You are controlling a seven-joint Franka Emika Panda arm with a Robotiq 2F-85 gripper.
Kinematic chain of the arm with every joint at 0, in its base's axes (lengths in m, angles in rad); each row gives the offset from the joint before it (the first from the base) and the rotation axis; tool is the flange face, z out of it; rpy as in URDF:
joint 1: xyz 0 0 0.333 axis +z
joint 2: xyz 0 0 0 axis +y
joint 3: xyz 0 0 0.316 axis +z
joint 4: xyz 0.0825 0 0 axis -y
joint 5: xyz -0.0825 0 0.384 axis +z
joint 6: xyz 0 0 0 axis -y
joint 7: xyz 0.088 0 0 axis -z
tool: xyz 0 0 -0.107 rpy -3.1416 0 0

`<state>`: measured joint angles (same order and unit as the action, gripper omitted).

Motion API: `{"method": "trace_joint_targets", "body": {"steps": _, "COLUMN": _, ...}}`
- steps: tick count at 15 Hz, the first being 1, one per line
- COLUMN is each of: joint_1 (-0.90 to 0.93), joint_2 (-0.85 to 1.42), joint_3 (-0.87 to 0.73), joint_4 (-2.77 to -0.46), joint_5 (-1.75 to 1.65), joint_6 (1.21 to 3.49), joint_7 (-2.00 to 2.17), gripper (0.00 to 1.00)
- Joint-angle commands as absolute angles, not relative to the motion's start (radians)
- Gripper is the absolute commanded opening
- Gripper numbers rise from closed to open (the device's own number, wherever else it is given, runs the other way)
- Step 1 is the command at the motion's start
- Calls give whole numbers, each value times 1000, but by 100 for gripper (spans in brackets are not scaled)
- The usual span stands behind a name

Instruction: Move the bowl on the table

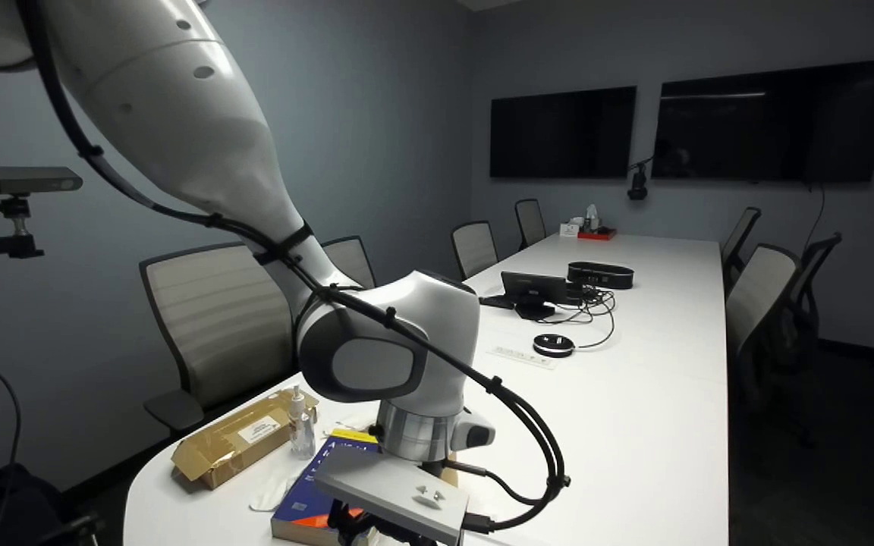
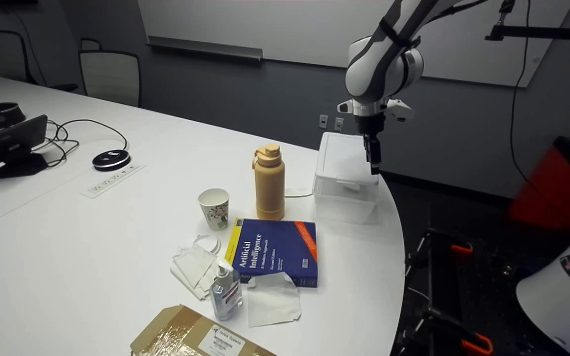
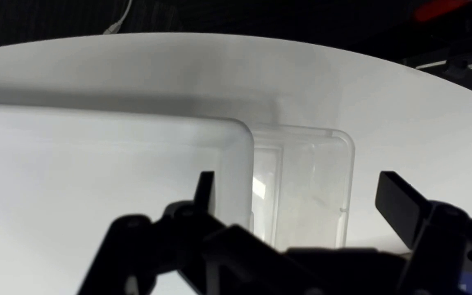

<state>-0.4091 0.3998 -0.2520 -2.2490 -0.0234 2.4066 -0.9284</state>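
Inspector: Condition of the gripper (image 3: 297, 196)?

Clerk: Spread wide, seen in the wrist view, over one end of a plastic box (image 3: 318, 184). Whether they touch cannot be told.

Inspector: And the bench (image 2: 131, 277)?

Clerk: Long, smooth and white with a rounded end, seen in both exterior views, carrying the items below.

Inspector: Containers, with contents.

Clerk: The plastic box stands near the rounded edge, walls translucent, lid (image 2: 342, 153) white; contents indistinct. A scroll-printed paper cup (image 2: 215, 213) stands upright, mouth open, its bottom hidden. Near it, an opaque tan bottle (image 2: 270, 190), cylindrical, capped, upright. A transparent pump bottle (image 2: 226, 298), fill level unreadable. A cardboard box (image 1: 232, 447), glossy with tape, one end flap jutting out; interior hidden.

Inspector: Remaining materials?

Clerk: A thick blue book (image 2: 277, 247) lying flat, white paper napkins (image 2: 273, 302) close to it.
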Motion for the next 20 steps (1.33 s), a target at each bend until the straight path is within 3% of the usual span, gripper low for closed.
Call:
{"method": "trace_joint_targets", "body": {"steps": 1, "joint_1": -434, "joint_2": 460, "joint_3": -215, "joint_4": -2201, "joint_5": -33, "joint_6": 2423, "joint_7": -971, "gripper": 100}}
{"method": "trace_joint_targets", "body": {"steps": 20, "joint_1": -430, "joint_2": 560, "joint_3": -162, "joint_4": -2146, "joint_5": -98, "joint_6": 2433, "joint_7": -978, "gripper": 100}}
